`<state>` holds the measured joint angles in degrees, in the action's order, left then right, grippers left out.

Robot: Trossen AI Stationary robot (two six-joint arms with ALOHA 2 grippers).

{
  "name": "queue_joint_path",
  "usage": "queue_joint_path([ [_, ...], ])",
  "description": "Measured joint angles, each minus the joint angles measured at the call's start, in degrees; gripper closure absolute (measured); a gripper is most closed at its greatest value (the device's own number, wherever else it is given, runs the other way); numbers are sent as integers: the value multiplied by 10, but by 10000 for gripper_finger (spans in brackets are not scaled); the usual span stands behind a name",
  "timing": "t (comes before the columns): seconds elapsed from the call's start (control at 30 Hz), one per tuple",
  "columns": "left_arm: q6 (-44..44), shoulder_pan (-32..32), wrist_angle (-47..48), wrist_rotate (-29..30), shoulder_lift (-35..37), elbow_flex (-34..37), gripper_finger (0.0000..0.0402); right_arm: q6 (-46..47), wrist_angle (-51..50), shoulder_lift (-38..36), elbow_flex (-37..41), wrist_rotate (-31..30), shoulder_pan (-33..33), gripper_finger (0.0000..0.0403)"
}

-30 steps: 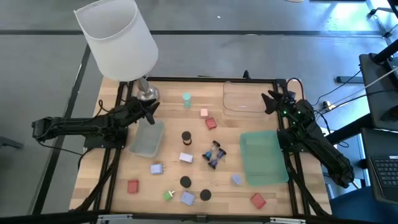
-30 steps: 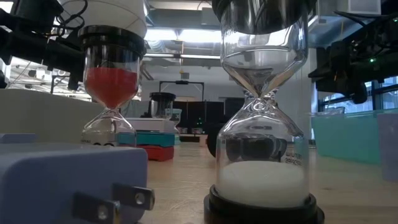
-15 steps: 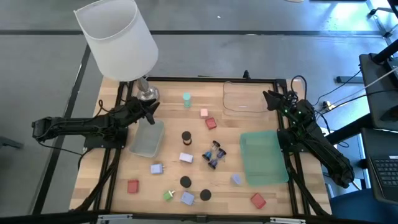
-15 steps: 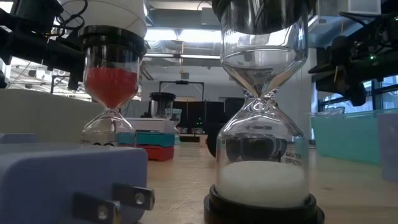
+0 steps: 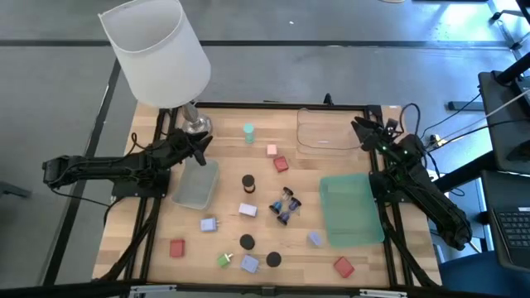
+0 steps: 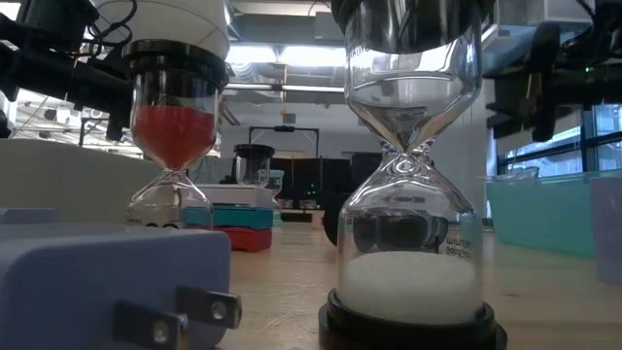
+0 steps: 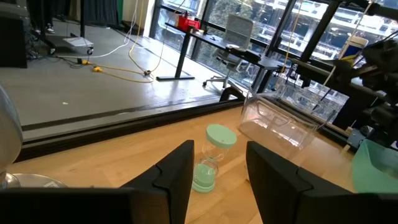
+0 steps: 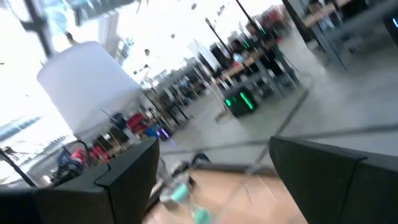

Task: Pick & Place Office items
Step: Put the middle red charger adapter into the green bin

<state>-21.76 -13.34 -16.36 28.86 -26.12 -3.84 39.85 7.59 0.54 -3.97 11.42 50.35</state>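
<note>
Right pincer (image 5: 359,127) far from office items (image 5: 281,204)

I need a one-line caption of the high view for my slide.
Two arms at the table's far corners, left gripper by the lamp, right gripper by the clear tray, office items scattered between.

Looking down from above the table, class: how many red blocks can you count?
3. One red block lies near the table's middle beside a pink piece, one front left, one front right. More may be hidden.
</note>
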Motion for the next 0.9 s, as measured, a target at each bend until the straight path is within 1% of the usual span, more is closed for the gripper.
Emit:
queue_joint_path([
  [0.07, 0, 0, 0, 0, 0, 0, 258, 4, 14, 0, 0, -2, 0, 96],
  [0.13, 0, 0, 0, 0, 0, 0, 258, 21, 14, 0, 0, -13, 0, 96],
  [0.23, 0, 0, 0, 0, 0, 0, 258, 32, 14, 12, 0, -13, 0, 96],
  [0.43, 0, 0, 0, 0, 0, 0, 258, 24, 12, 65, -29, -13, -13, 96],
  [0.53, 0, 0, 0, 0, 0, 0, 258, -9, 12, 106, -63, -9, -23, 96],
  [0.77, 0, 0, 0, 0, 0, 0, 258, -125, 12, 217, -153, -5, -44, 96],
  [0.9, 0, 0, 0, 0, 0, 0, 258, -175, 10, 282, -195, -5, -54, 96],
])
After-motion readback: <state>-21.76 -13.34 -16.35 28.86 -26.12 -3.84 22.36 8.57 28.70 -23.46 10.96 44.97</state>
